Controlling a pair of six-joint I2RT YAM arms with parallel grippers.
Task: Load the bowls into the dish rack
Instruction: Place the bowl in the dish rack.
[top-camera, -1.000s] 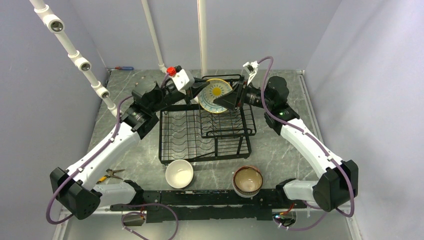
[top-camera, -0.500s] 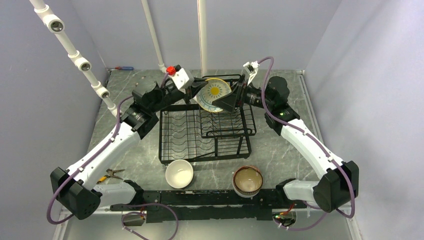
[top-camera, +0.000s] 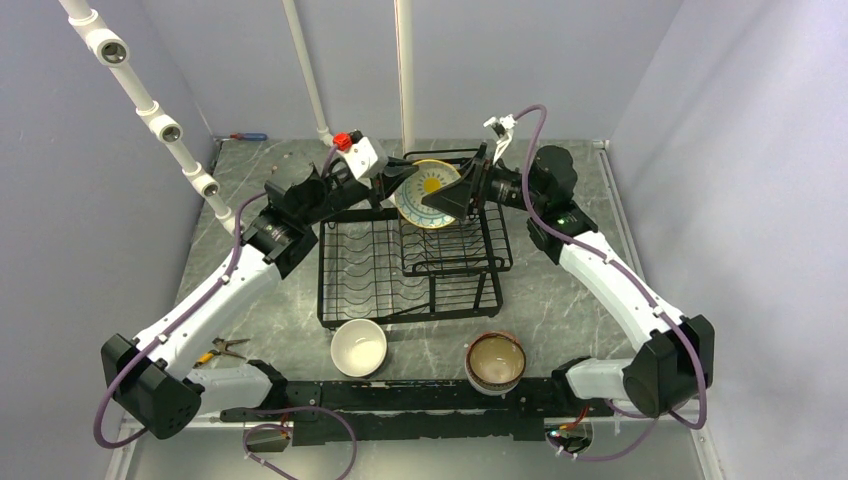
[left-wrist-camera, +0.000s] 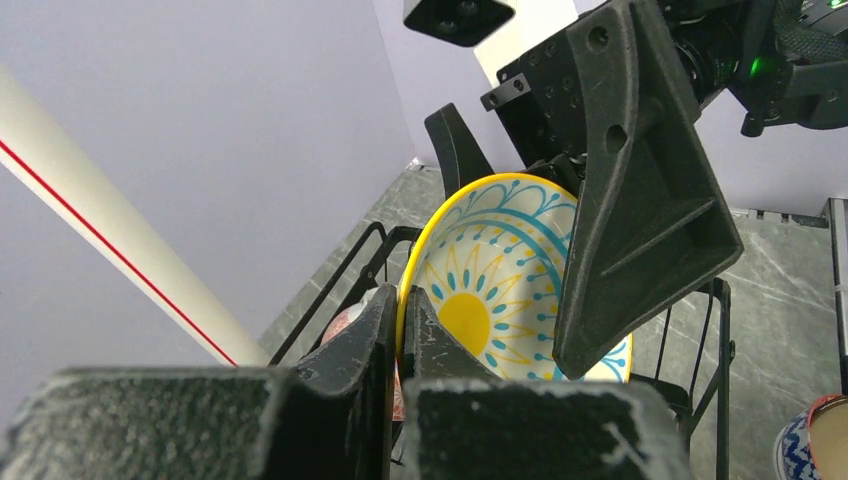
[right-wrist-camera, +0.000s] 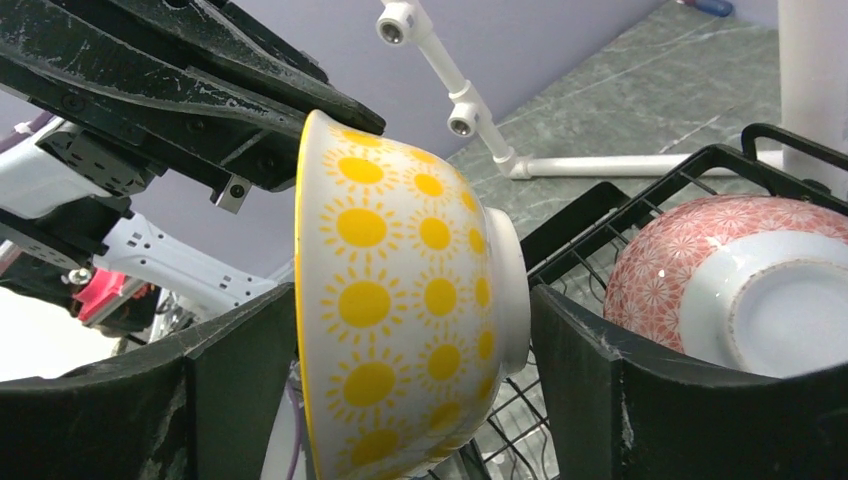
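A yellow-dotted bowl (top-camera: 430, 192) hangs on edge over the raised basket (top-camera: 460, 248) of the black wire dish rack (top-camera: 322, 290). My left gripper (left-wrist-camera: 402, 305) is shut on its yellow rim (left-wrist-camera: 420, 250). My right gripper (right-wrist-camera: 410, 315) is open, one finger on each side of the bowl (right-wrist-camera: 400, 230), and a gap shows at the bowl's foot. A pink-patterned bowl (right-wrist-camera: 740, 280) lies in the basket just behind. A white bowl (top-camera: 359, 347) and a brown-rimmed bowl (top-camera: 496, 361) on a stack sit on the table in front of the rack.
A white pipe frame (top-camera: 160, 125) slants along the left, and two upright pipes (top-camera: 404, 70) stand behind the rack. Pliers (top-camera: 225, 348) lie near the left arm's base, a screwdriver (top-camera: 246, 136) at the back left. A blue-patterned bowl (left-wrist-camera: 800, 450) shows at the left wrist view's corner.
My right gripper has opened and let go of the yellow-dotted bowl, and its wrist has risen slightly. The left gripper keeps hold of the rim; the bowl has barely shifted.
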